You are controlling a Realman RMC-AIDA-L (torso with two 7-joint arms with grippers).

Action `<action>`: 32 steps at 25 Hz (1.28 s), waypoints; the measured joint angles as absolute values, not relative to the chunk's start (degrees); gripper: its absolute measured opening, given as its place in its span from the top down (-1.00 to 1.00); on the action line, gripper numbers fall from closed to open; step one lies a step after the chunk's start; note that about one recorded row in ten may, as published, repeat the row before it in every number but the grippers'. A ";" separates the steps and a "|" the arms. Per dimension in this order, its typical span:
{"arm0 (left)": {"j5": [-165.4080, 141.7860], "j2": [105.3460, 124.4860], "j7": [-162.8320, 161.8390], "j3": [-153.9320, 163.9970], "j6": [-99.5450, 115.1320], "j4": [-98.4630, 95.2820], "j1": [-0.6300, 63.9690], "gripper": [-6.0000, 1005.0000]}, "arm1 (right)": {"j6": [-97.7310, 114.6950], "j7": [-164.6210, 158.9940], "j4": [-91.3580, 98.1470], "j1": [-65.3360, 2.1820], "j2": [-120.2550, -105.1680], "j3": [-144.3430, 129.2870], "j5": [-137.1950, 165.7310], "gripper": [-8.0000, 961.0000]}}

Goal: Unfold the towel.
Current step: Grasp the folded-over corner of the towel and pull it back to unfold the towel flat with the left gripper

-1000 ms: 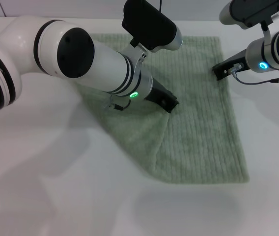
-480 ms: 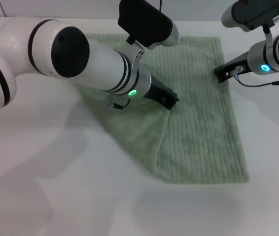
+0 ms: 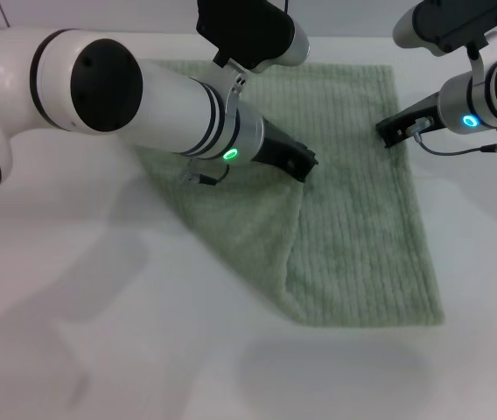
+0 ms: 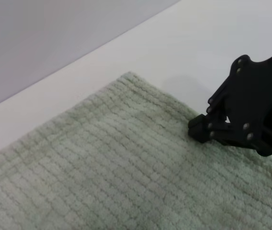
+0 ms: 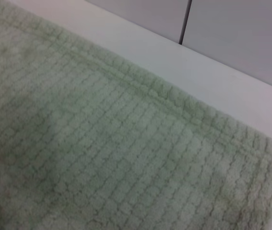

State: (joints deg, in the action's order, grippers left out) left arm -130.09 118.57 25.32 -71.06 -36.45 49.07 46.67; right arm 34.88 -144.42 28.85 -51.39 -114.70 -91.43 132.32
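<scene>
Two grippers, left [image 3: 305, 164] and right [image 3: 387, 131], touch the towel [image 3: 362, 245]; jaws' state unclear, no writing.

No text, label, brand, number or sign can be read in any of the views. The towel [image 3: 353, 219] carries no tag or printing, and the table [image 3: 100, 350] is unmarked. The arm housings show only small lit rings, green on the left arm and blue on the right, with no lettering.
</scene>
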 joint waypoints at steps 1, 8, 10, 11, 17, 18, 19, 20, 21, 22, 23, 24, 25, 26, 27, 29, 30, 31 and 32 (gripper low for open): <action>-130.08 118.57 25.33 -71.17 -36.51 49.07 46.63 0.83 | 34.89 -144.41 28.84 -51.40 -114.70 -91.41 132.31 0.94; -130.06 118.38 25.62 -72.55 -37.79 50.60 45.48 0.83 | 34.98 -144.40 28.10 -51.77 -114.70 -91.40 132.35 0.94; -130.07 118.38 26.05 -73.08 -38.11 52.06 44.38 0.83 | 34.99 -144.40 28.06 -51.81 -114.70 -91.40 132.40 0.93; -130.09 118.38 26.31 -73.50 -38.38 53.10 43.64 0.83 | 34.99 -144.40 28.05 -51.87 -114.70 -91.40 132.46 0.93; -130.19 118.32 27.83 -76.04 -40.70 54.99 41.89 0.83 | 34.99 -144.40 27.71 -52.15 -114.70 -91.40 132.68 0.94; -130.19 118.32 27.90 -76.25 -40.95 55.00 41.80 0.83 | 34.99 -144.40 27.56 -52.26 -114.70 -91.40 132.71 0.94; -130.19 118.31 27.94 -76.60 -41.26 55.21 41.60 0.83 | 34.99 -144.40 27.26 -52.44 -114.70 -91.40 132.73 0.94; -130.19 118.31 27.94 -76.60 -41.26 55.21 41.60 0.83 | 34.99 -144.40 27.26 -52.44 -114.70 -91.40 132.73 0.93; -130.19 118.30 28.00 -76.86 -41.46 55.44 41.37 0.83 | 34.99 -144.40 27.17 -52.50 -114.70 -91.40 132.74 0.93; -130.19 118.30 28.28 -77.44 -41.82 56.07 40.85 0.83 | 34.98 -144.40 27.03 -52.62 -114.70 -91.40 132.75 0.93; -130.19 118.30 28.28 -77.44 -41.82 56.07 40.85 0.83 | 34.98 -144.40 27.03 -52.62 -114.70 -91.40 132.75 0.93; -130.19 118.30 28.28 -77.44 -41.82 56.07 40.85 0.82 | 34.98 -144.40 27.00 -52.67 -114.69 -91.40 132.76 0.93; -130.19 118.30 28.28 -77.44 -41.82 56.07 40.85 0.82 | 34.98 -144.40 27.00 -52.67 -114.69 -91.40 132.76 0.93; -130.17 118.29 29.08 -78.64 -42.24 57.96 39.38 0.82 | 34.98 -144.40 26.99 -52.68 -114.70 -91.41 132.76 0.93; -130.16 118.21 29.31 -79.27 -42.56 59.22 38.51 0.82 | 34.98 -144.40 26.98 -52.68 -114.70 -91.41 132.77 0.93; -130.16 118.14 29.83 -80.48 -43.26 60.27 37.73 0.82 | 34.98 -144.40 26.98 -52.73 -114.66 -91.41 132.79 0.93; -130.16 118.10 30.15 -81.07 -43.62 60.66 37.41 0.82 | 34.98 -144.40 26.98 -52.73 -114.66 -91.41 132.79 0.93; -130.16 118.10 30.72 -82.02 -44.24 61.20 37.00 0.82 | 35.00 -144.40 26.95 -52.81 -114.64 -91.41 132.80 0.93; -130.16 118.10 31.51 -83.35 -45.32 62.03 36.26 0.82 | 35.03 -144.40 26.92 -52.84 -114.64 -91.41 132.80 0.93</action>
State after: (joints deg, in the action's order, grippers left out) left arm -130.16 118.10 31.52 -83.35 -45.32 62.03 36.26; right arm 35.03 -144.40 26.92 -52.84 -114.64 -91.41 132.80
